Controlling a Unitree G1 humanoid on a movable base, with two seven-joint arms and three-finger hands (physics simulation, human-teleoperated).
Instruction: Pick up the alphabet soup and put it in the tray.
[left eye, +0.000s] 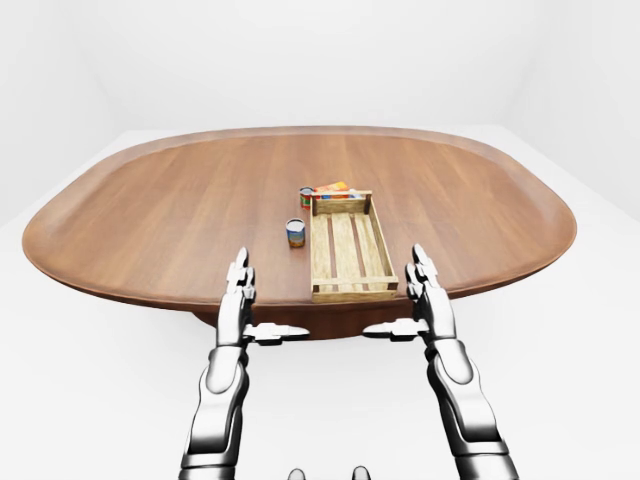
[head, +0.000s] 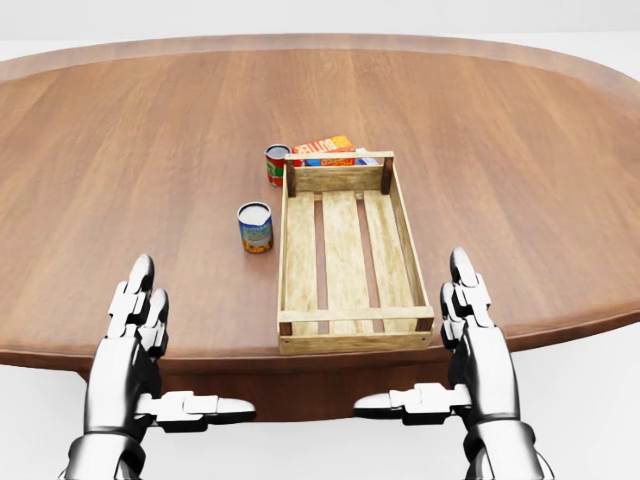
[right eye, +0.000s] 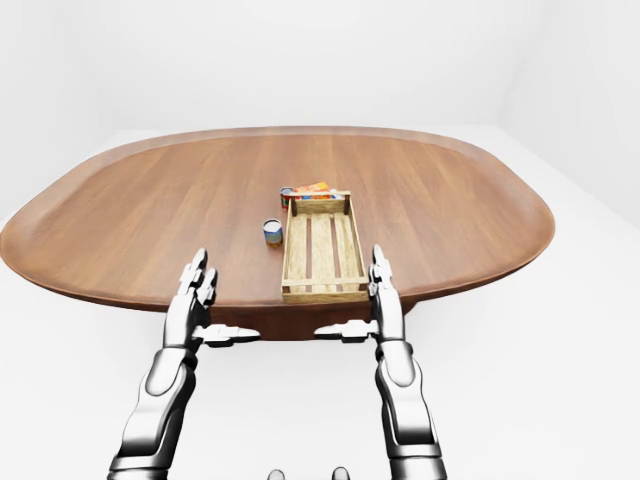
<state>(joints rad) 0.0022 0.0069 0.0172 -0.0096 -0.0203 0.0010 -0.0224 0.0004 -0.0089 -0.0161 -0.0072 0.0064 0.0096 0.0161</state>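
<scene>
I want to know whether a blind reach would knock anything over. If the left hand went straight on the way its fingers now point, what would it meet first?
Likely nothing: the left hand points up the head view over bare table. The blue-labelled can sits to the right of that line, though depth is hard to judge.

Count: one table (head: 120, 150). One tray (head: 350, 330), slatted wood, near the table's bottom edge in the head view. Two cans: one (head: 255, 227) just left of the tray, one (head: 276, 165) by the tray's top-left corner. One box (head: 325, 147) at the tray's top edge. Two hands: left (head: 135, 330), right (head: 478, 330).
</scene>
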